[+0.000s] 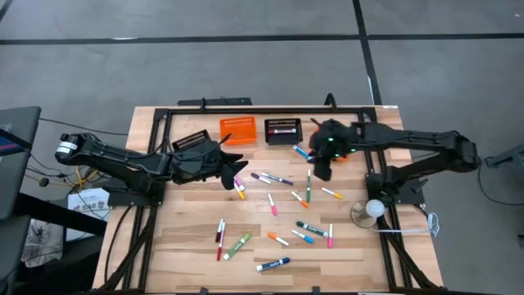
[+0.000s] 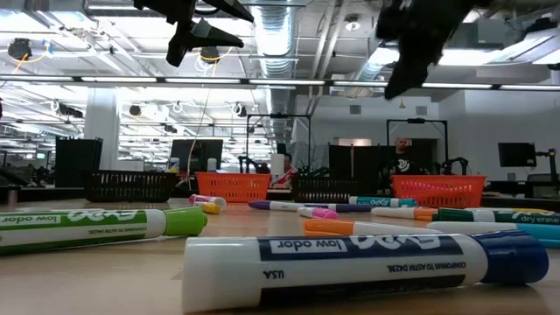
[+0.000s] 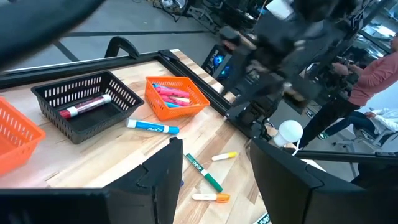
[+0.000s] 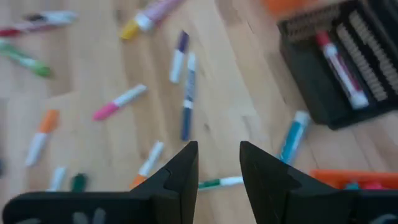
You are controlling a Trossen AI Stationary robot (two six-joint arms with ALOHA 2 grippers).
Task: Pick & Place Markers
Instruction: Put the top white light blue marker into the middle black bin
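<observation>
Many markers in mixed colours lie scattered flat on the wooden table [image 1: 188, 246], among them a blue one [image 1: 273, 265] near the front and a green one [image 1: 237, 245]. My left gripper [image 1: 235, 170] hovers open above the table's left-centre, with nothing between its fingers [image 3: 214, 180]. My right gripper [image 1: 322, 172] hangs open above the markers right of centre and tilts downward; its fingers [image 4: 219, 155] are empty. Below it lie a dark blue marker [image 4: 186, 118], a pink one [image 4: 120, 101] and a light blue one [image 4: 292, 137].
Along the far edge stand a black mesh basket [image 1: 192, 141], an orange basket [image 1: 237, 129] and a black basket [image 1: 282, 131] holding a red marker [image 4: 339, 62]. Another orange basket [image 3: 176, 98] holds pink markers. A white round object [image 1: 374, 208] sits at the right edge.
</observation>
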